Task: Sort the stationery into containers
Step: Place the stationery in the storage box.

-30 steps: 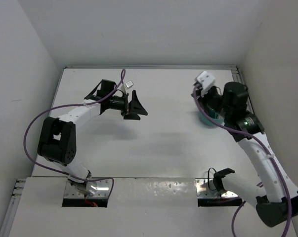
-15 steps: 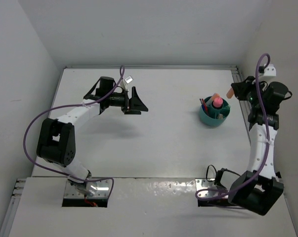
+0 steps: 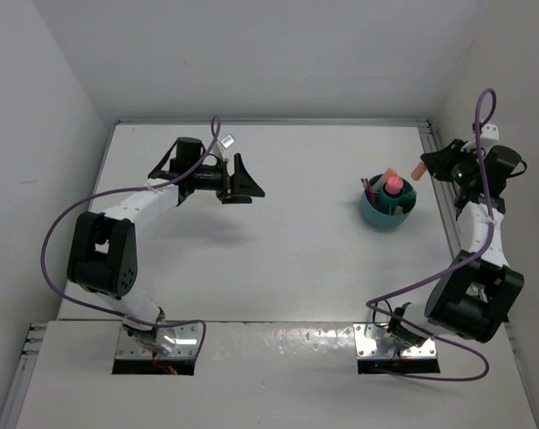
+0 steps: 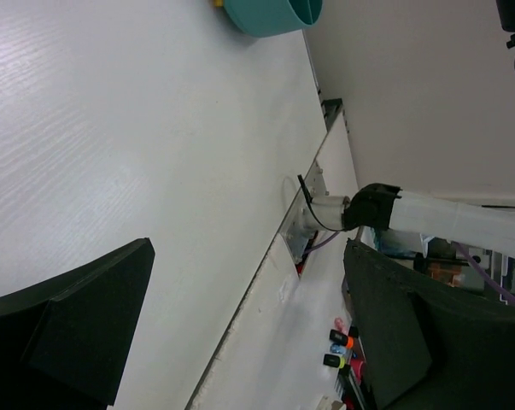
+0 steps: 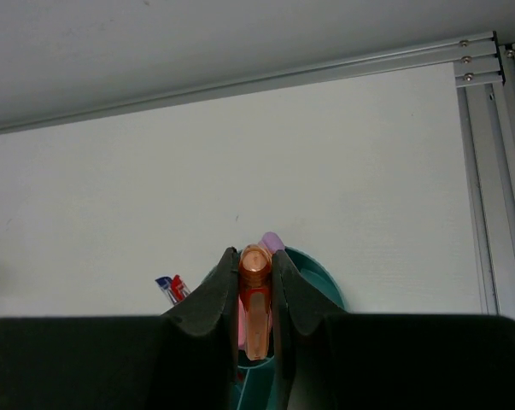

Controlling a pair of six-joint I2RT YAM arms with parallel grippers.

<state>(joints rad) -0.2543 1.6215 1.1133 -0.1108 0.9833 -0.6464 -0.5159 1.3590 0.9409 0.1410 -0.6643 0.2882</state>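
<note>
Your right end effector (image 5: 254, 260) is clamped narrowly on the orange stub (image 5: 255, 312), just beside the teal cup (image 3: 383, 217), which holds the pink-red marker (image 3: 393, 186) and pens. Centre the stub over the free part of the opening, lower it inside the rim, then release. Your left end effector (image 3: 243, 183) hangs wide and empty over the tabletop (image 3: 296, 250).

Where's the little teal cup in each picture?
Top external: the teal cup is right of middle, by the right edge of the white table.
Left wrist: the cup is at the very top edge, cut off.
Right wrist: the cup is at bottom middle, mostly hidden behind the right gripper, which pinches an orange stub.
Shared landmark: the white table under the cup.
</note>
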